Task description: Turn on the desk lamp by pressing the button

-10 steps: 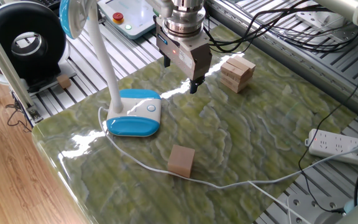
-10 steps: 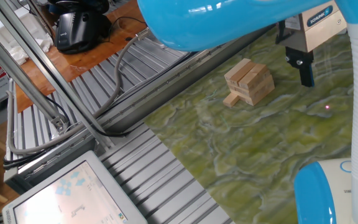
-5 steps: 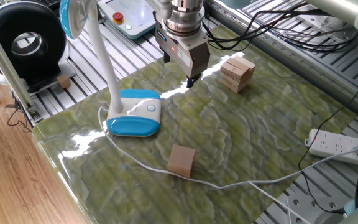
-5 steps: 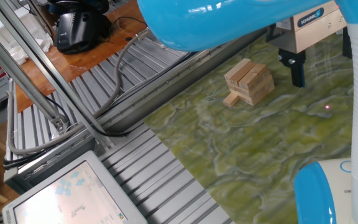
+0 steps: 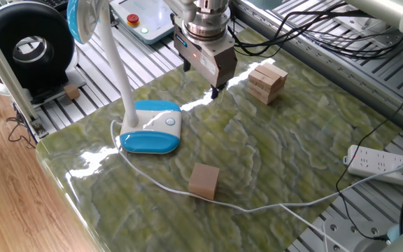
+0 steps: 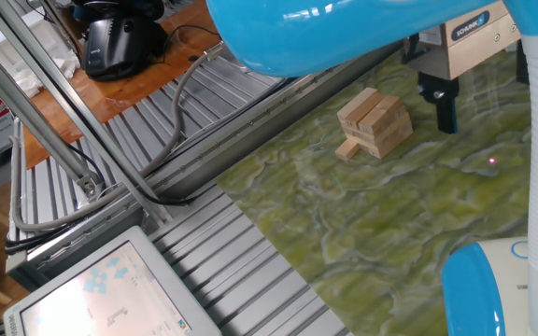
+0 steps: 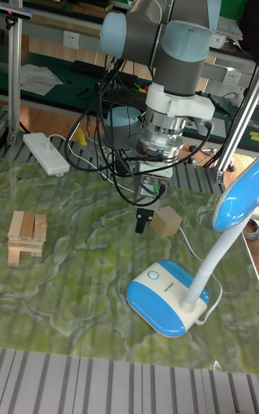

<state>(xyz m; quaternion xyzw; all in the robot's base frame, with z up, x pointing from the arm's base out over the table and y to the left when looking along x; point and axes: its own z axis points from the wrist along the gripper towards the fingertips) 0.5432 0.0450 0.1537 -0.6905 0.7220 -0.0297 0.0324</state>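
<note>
The desk lamp stands on the green marbled table, its blue-sided base (image 5: pixel 150 127) at the left and its blue-rimmed head (image 5: pixel 82 17) up on a white curved neck (image 5: pixel 114 56). The button (image 5: pixel 170 121) is a small round disc on the white top of the base, also seen in the tall view as the button (image 7: pixel 152 275). My gripper (image 5: pixel 214 92) hangs above the table, right of and behind the base, touching nothing. The gripper (image 7: pixel 144 223) has its dark fingertips wide apart, with nothing held. From the other side, the gripper (image 6: pixel 446 116) is just right of the wooden stack.
A stack of wooden blocks (image 5: pixel 266 81) lies right of the gripper. A single wooden cube (image 5: pixel 204 180) sits near the front by the lamp's white cord (image 5: pixel 257 208). A power strip (image 5: pixel 387 166), a black ring fan (image 5: pixel 19 45) and a pendant with a red button (image 5: pixel 133 19) surround the table.
The gripper has drifted slightly toward the back of the table, away from the front. The lamp and blocks have not moved.
</note>
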